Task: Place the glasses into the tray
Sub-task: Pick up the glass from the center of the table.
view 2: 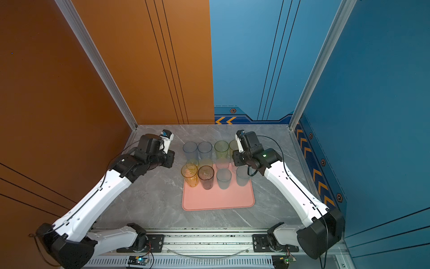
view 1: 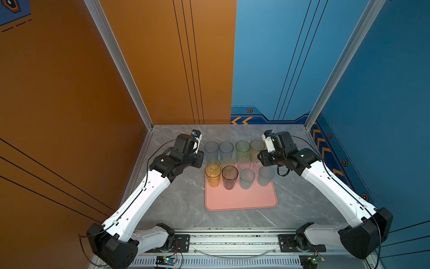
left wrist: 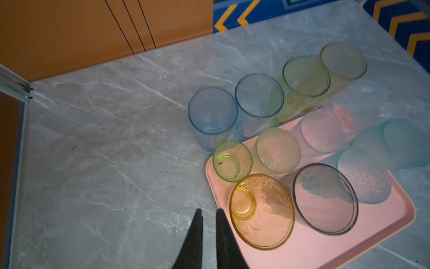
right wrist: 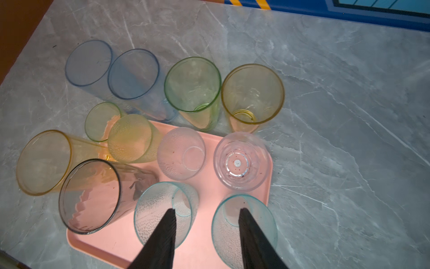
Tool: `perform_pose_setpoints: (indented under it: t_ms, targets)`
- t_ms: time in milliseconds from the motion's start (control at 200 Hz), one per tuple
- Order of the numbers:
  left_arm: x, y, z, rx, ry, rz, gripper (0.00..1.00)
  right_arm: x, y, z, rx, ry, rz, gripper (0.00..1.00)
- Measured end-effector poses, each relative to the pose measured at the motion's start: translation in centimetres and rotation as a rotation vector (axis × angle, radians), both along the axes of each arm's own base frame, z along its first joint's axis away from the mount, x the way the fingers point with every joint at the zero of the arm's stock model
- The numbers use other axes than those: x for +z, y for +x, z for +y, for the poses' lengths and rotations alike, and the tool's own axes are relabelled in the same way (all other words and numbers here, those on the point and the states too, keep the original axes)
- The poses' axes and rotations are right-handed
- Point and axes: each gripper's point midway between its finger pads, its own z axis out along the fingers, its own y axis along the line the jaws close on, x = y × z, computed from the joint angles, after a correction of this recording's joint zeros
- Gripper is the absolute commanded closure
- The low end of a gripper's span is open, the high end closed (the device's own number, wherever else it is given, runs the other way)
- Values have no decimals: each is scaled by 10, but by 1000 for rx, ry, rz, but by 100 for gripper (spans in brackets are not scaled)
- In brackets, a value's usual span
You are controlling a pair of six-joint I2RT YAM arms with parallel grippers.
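Observation:
The pink tray (view 1: 242, 200) lies mid-table and holds two rows of glasses. The front row is a yellow glass (view 1: 213, 178), a grey one (view 1: 230, 179) and two teal ones (view 1: 247, 180). Behind them stand a small green glass (left wrist: 232, 160), a pale yellow-green one (left wrist: 278, 150) and two clear ones (right wrist: 240, 160). Off the tray, on the table behind it, stand two blue glasses (view 1: 211, 150), a green one (view 1: 242, 149) and a yellow one (view 1: 256, 146). My left gripper (left wrist: 209, 210) hangs over the table just left of the tray, all but shut and holding nothing. My right gripper (right wrist: 207, 209) hovers open above the teal glasses (right wrist: 160, 209), gripping nothing.
Grey marble table (view 1: 181, 205) boxed in by an orange wall (view 1: 69, 93) on the left, a half orange, half blue one (view 1: 384, 93) behind and a blue one to the right. The tray's near half (view 2: 217, 198) is bare. A metal rail (view 1: 232, 242) runs along the front edge.

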Motion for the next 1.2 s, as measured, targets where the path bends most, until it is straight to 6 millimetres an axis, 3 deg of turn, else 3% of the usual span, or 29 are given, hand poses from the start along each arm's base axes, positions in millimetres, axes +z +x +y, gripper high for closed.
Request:
perform_pose_setpoints:
  t_ms: [105,215,351,501,606,981,1197]
  targets:
    - [17,6,7,37,-46,-81,85,11,10,-19,-63,5,-3,61]
    - [16,16,8,61,-81,-112,85,21,29,-36,-125,7,-1,65]
    - [5,24,6,74,-104,-103,85,3,54,-48,-174,-17,67,67]
    - [-1,29,11,91,-124,-99,85,-37,66,-46,-174,-45,188,70]
    - [-8,30,20,113,-133,-85,85,-52,72,-43,-168,-55,235,71]
    - [-11,31,30,126,-155,-73,85,-55,103,-38,-175,-48,243,74]
    - [-11,32,31,125,-162,-70,85,-64,110,-41,-189,-85,265,75]
